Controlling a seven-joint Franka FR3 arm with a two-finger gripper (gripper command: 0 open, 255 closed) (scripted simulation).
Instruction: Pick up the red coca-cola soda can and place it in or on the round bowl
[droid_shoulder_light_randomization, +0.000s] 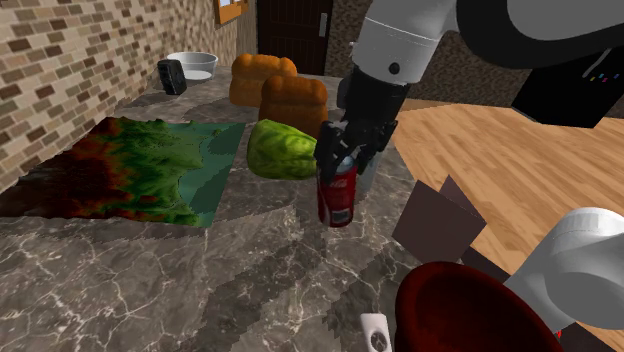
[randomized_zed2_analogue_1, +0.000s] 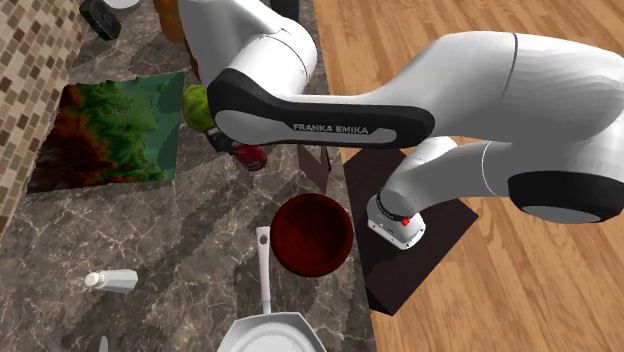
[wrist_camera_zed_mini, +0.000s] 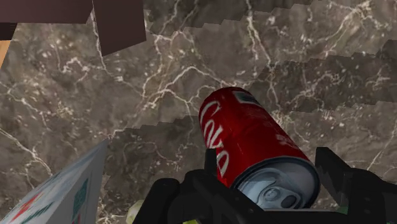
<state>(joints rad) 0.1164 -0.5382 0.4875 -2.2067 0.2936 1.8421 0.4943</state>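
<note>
Where fingers clasp, glossy cylindrical red can, veined marble

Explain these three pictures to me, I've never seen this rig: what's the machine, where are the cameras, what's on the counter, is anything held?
The white machine is a robot arm ending in a black two-finger gripper. The shoulder view looks down from beside its stand, the second exterior view from above, the wrist view along the fingers. On the marble counter lie a green lettuce, orange loaves, a map-like mat and a dark red bowl. The gripper is shut on the red can.
</note>
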